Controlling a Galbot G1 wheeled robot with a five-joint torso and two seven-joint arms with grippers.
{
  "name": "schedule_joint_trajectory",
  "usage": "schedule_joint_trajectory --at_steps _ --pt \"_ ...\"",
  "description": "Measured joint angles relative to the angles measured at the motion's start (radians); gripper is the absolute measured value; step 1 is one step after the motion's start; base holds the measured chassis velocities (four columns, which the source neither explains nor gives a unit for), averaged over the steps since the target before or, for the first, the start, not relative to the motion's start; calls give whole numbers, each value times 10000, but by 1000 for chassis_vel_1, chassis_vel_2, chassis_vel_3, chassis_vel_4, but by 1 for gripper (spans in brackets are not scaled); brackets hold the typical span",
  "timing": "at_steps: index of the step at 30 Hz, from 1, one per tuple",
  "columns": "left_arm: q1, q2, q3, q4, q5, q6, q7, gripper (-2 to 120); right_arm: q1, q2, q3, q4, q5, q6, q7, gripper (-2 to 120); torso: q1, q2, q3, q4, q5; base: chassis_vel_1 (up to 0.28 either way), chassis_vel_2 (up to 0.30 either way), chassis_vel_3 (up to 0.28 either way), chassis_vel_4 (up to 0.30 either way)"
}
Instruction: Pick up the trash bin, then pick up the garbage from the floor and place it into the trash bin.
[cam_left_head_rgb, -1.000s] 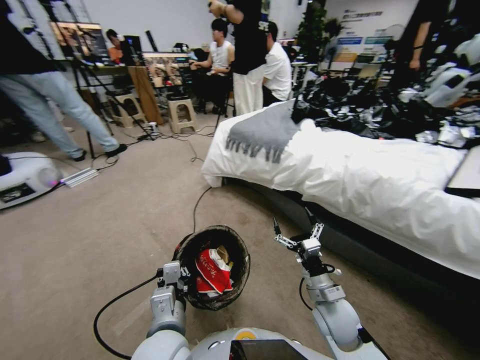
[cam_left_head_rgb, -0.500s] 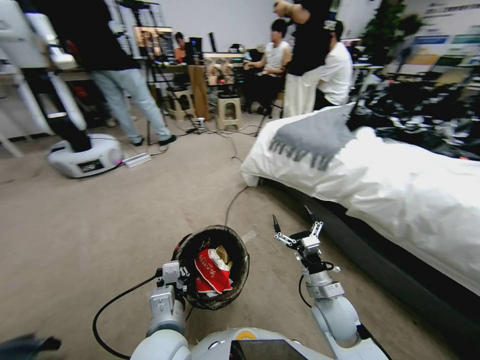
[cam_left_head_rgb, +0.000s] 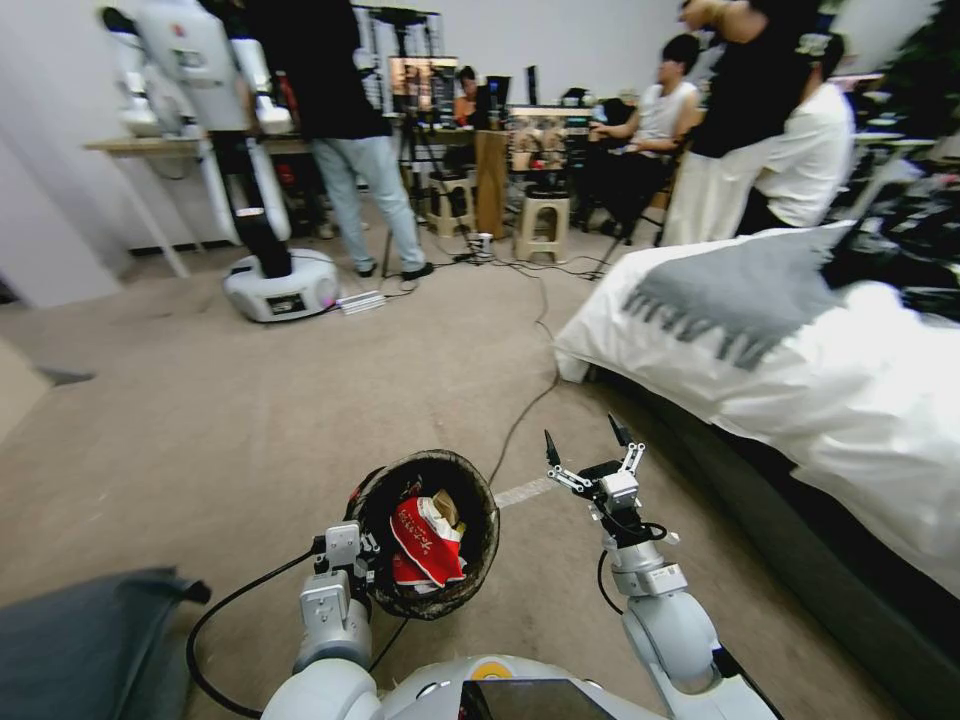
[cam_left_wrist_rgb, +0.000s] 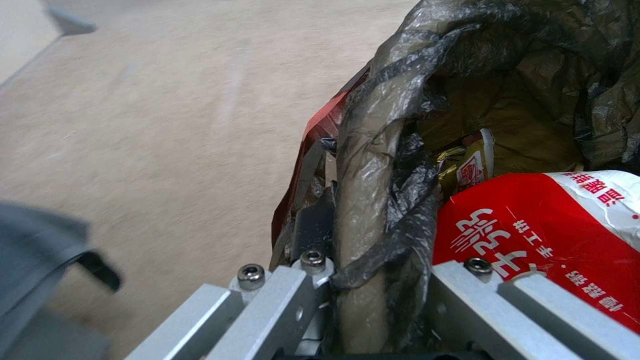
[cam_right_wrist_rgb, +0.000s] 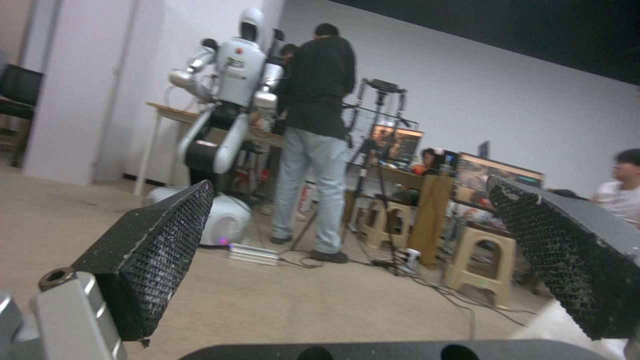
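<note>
My left gripper (cam_left_wrist_rgb: 363, 300) fingers clamp the one trash bin (cam_left_head_rgb: 432, 532) rim at 9 o'clock; my right gripper (cam_left_head_rgb: 585, 447) fingers spread, empty.

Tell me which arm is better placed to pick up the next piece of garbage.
The right. Its end effector is open and empty, held out over the floor. The left end effector is clamped on the rim of the trash bin, which already holds a red wrapper, so that arm is occupied.
</note>
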Motion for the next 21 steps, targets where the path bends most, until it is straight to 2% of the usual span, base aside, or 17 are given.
schedule_joint_trajectory --at_steps 8,11,21 --pt "-14 -6 14 1 11 -261 -23 1 13 41 -42 -26 -43 36 -63 100 1 0 0 4 0 90 109 100 94" --pt "-43 -7 37 1 12 -272 1 1 8 71 -53 -33 -58 53 -73 100 0 0 0 -4 0 0 0 0 0" --pt "-80 -2 72 1 -70 -241 13 1 17 68 -6 -23 -61 69 -103 100 -1 0 0 -2 0 0 0 0 0"
